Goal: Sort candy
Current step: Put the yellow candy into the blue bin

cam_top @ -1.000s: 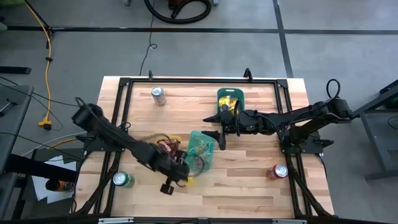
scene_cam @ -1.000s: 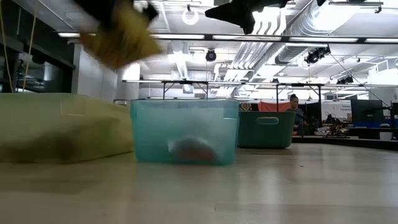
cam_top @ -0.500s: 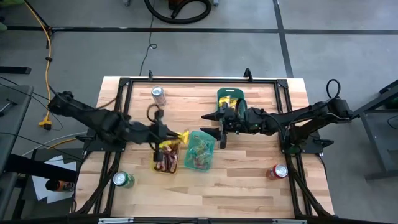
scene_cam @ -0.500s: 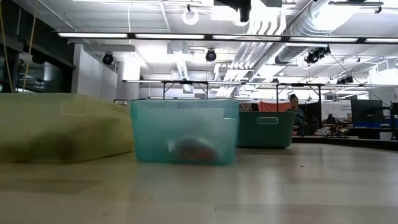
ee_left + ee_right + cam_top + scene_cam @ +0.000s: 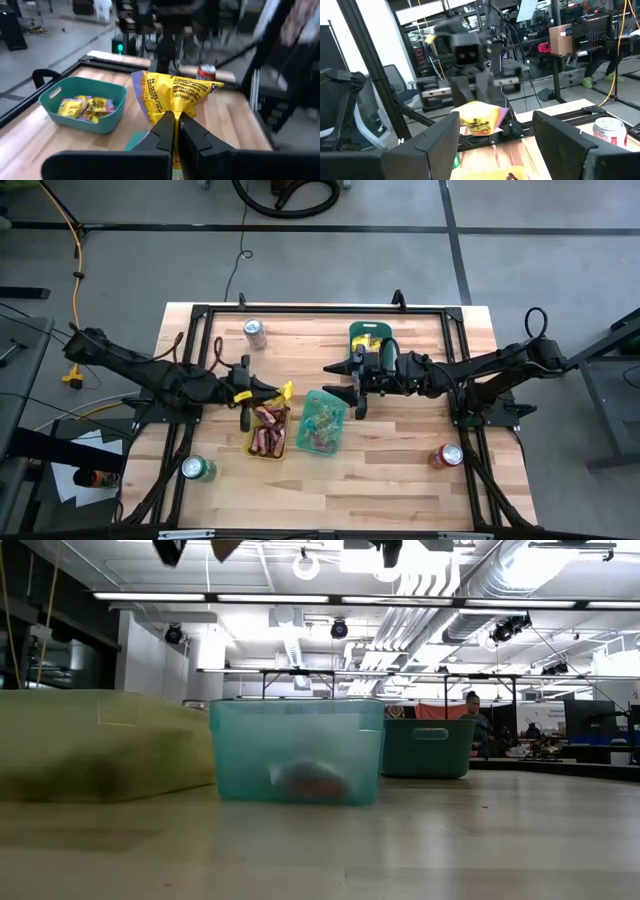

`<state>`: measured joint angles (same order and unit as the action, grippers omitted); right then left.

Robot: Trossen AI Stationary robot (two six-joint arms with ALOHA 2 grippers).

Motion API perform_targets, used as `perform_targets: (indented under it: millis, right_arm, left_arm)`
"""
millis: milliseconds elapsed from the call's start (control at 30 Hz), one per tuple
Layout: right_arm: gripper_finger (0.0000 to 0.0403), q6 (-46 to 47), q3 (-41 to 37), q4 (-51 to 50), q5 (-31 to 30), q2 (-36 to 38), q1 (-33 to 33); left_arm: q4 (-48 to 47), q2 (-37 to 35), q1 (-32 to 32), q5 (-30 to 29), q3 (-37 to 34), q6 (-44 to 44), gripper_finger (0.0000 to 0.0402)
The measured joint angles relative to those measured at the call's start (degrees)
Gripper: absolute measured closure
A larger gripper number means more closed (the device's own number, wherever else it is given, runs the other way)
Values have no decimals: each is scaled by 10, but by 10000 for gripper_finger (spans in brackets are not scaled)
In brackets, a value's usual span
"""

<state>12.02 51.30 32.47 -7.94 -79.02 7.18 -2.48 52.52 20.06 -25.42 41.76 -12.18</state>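
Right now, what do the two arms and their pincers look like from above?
Both arms are dark, nearly black, built of slim jointed links. The left pincer ends in two narrow black fingers. The right pincer has narrow, pointed black fingers. A black cable loops at the right arm's base.

Glossy crinkled yellow packet [image 5: 172,95]; wooden table [image 5: 400,470]
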Motion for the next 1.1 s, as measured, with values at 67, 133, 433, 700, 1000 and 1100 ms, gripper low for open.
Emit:
perform_targets:
  millis: [67, 133, 433, 700, 1000, 1100]
  right_arm:
    - [158, 0, 0, 0, 0, 0, 0]
    - [158, 0, 0, 0, 0, 0, 0]
    - [158, 24, 0, 14, 0, 0, 0]
    - [158, -69, 71, -72, 0, -39, 12]
    - [158, -154, 195, -202, -38, -111, -6]
    - [158, -143, 208, -211, -25, -124, -16]
  left_arm:
    - [61, -19, -12, 7, -45, -12, 401]
    - [112, -33, -26, 16, -80, -20, 401]
    - [171, -45, -84, 80, -117, -33, 401]
    - [175, -42, -121, 125, -117, -32, 401]
    - [177, -38, -133, 145, -116, -33, 401]
    - [175, -35, -133, 146, -116, -32, 401]
